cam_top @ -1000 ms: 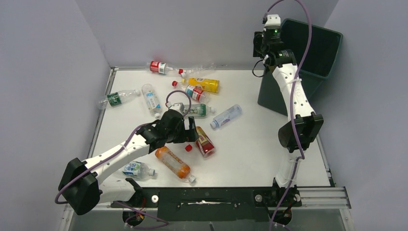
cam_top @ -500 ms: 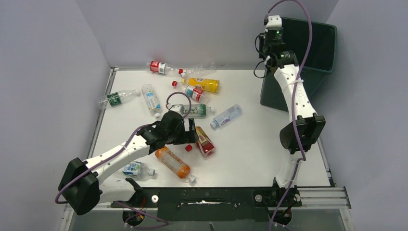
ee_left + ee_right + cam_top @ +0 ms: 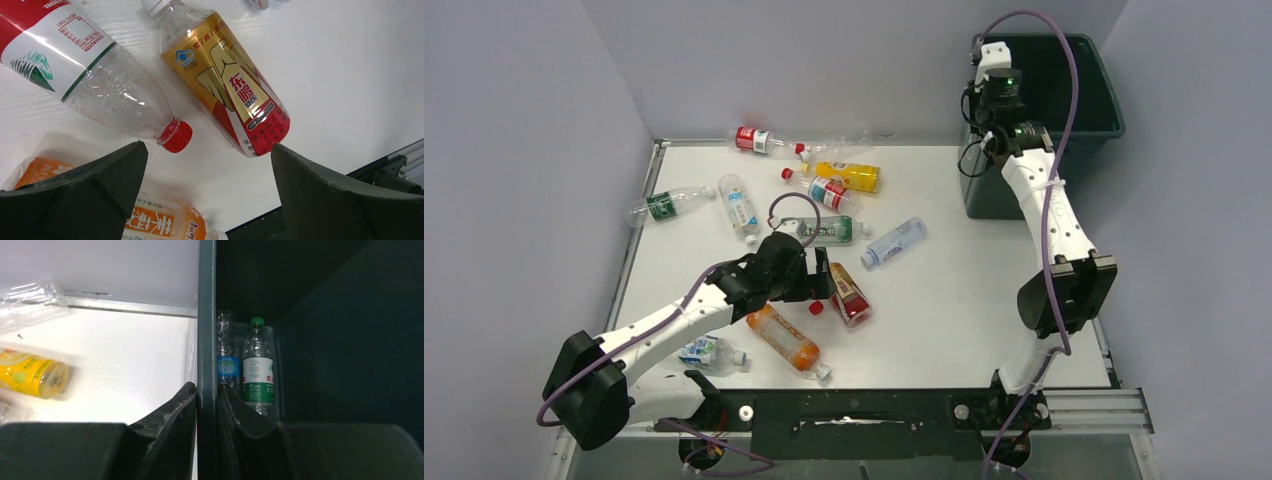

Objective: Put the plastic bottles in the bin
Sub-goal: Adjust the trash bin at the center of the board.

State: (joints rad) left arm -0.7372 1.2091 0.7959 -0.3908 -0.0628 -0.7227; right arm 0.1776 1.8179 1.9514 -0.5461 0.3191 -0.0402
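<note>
The dark green bin (image 3: 999, 195) stands at the far right, on the table's corner. My right gripper (image 3: 976, 100) is shut on the bin's left wall (image 3: 206, 315), one finger on each side. Two clear bottles lie inside, one blue-labelled (image 3: 227, 365), one green-labelled (image 3: 257, 370). My left gripper (image 3: 822, 275) is open low over mid-table. In the left wrist view the left gripper (image 3: 207, 147) has bare table and part of an orange bottle between its jaws. A gold-and-red bottle (image 3: 230, 85), a clear red-capped bottle (image 3: 110, 90) and the orange bottle (image 3: 160, 220) lie around it.
Several more bottles lie on the table: a yellow one (image 3: 849, 175), a red-labelled one (image 3: 754, 138), a green-labelled one (image 3: 664, 205), a blue-labelled one (image 3: 739, 208), a pale blue one (image 3: 894, 240), and a small one (image 3: 707, 350) near the left arm.
My right gripper has moved slightly right and now has the bin in its grip, and the bin has turned. My left gripper has barely moved.
</note>
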